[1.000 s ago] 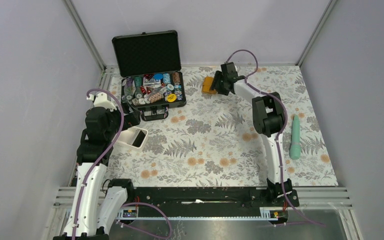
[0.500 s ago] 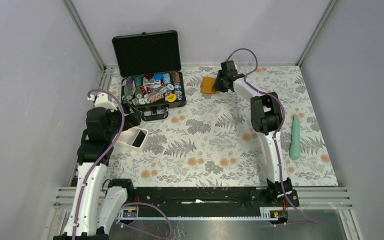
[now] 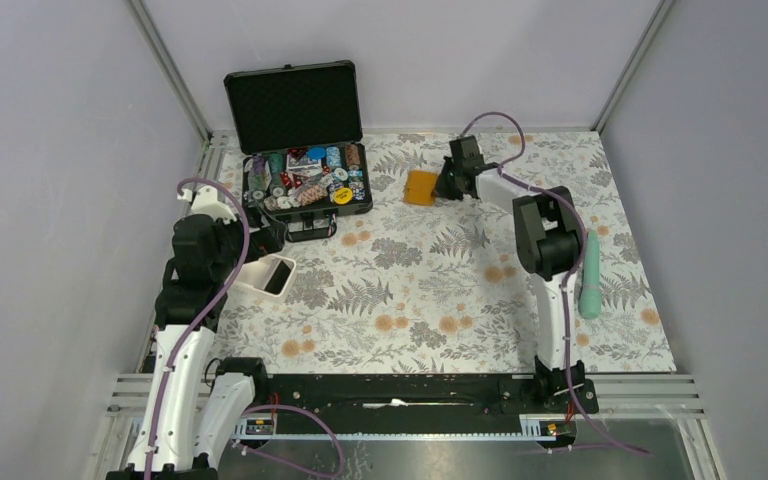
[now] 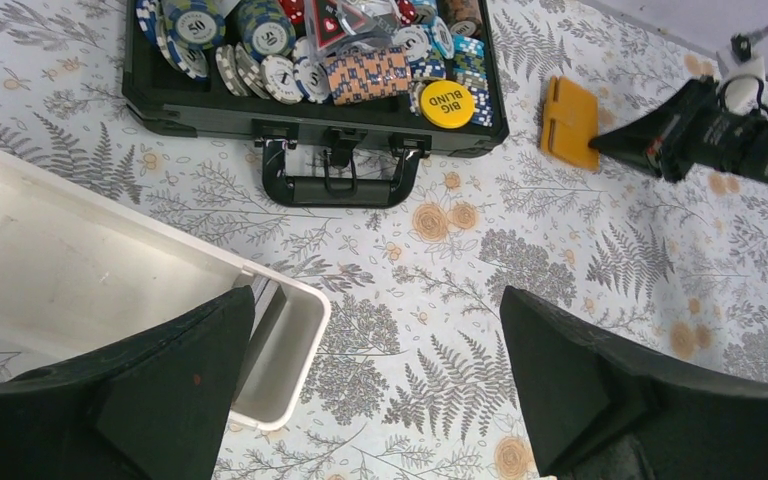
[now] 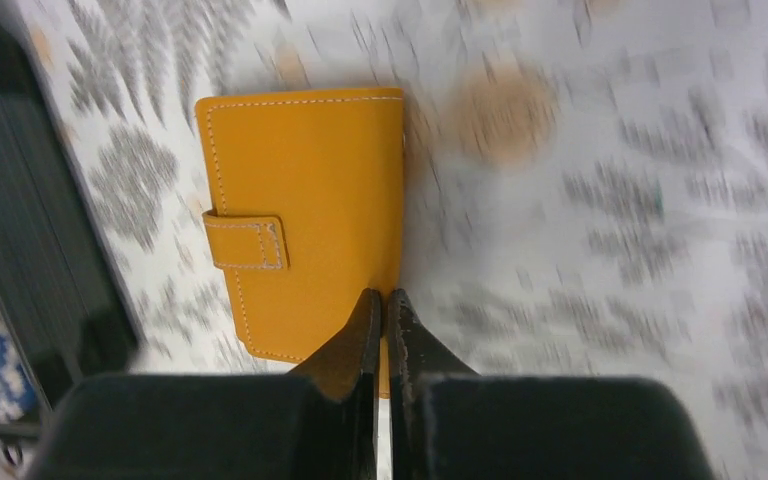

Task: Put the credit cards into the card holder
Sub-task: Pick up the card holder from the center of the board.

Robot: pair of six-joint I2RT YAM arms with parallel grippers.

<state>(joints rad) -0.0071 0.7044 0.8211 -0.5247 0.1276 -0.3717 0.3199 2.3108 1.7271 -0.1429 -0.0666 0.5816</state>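
Black case [image 4: 310, 135] holds poker chips [image 4: 260, 30]; white tray [image 3: 252, 270] holds a black card [image 3: 278, 275].

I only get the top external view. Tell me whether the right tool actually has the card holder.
Observer: Right wrist view shows the right tool pinched shut on the card holder, at its long edge near a corner.
Operator: Report whether it's open or folded.
Observer: Folded flat, snap tab lying over the cover.
Operator: Check the left tool.
Observer: Left tool wide open above the white tray, holding nothing.
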